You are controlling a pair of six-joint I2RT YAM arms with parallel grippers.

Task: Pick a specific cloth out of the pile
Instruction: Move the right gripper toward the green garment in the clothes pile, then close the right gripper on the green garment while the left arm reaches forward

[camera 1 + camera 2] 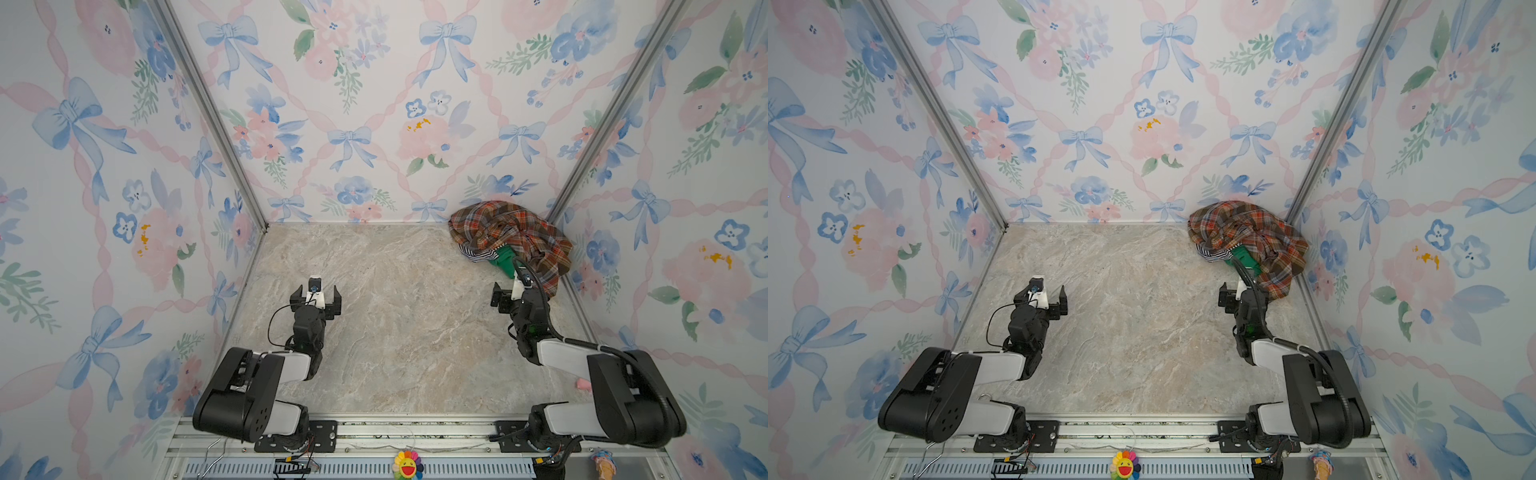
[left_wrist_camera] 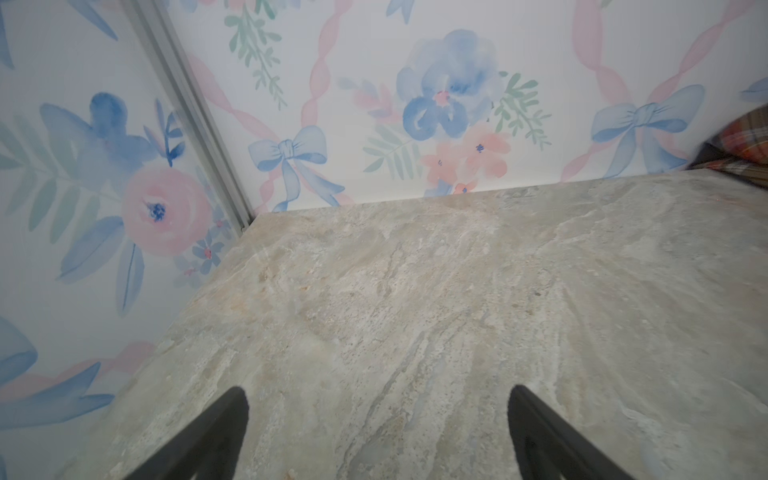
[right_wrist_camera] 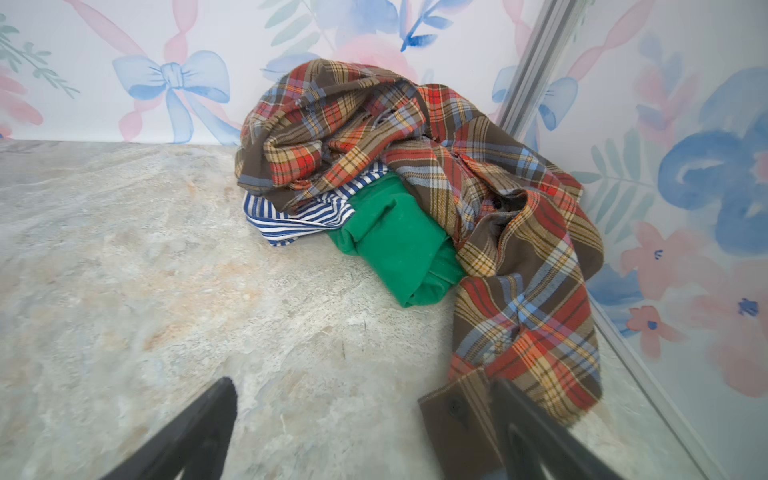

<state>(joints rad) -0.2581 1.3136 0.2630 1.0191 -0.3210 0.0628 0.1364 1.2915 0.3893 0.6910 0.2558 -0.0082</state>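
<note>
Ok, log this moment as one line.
left gripper: open, empty, over table | right gripper: open, empty, facing pile | green cloth: partly under plaid shirt, beside striped cloth, ungrasped

Robot lab booth: floral-papered walls (image 1: 374,104), aluminium posts (image 1: 212,112), marble-look tabletop (image 1: 395,332), arms (image 1: 249,386) bolted to a rail (image 1: 395,436)

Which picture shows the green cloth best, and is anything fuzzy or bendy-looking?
Right wrist view: the green cloth and the plaid shirt are sharp; the right gripper's jaws look soft, being so close. Left wrist view: the plaid shirt is a blurred smear at the frame's edge. Both top views: even light, faint shadows, and the walls splay outward from the wide lens.
</note>
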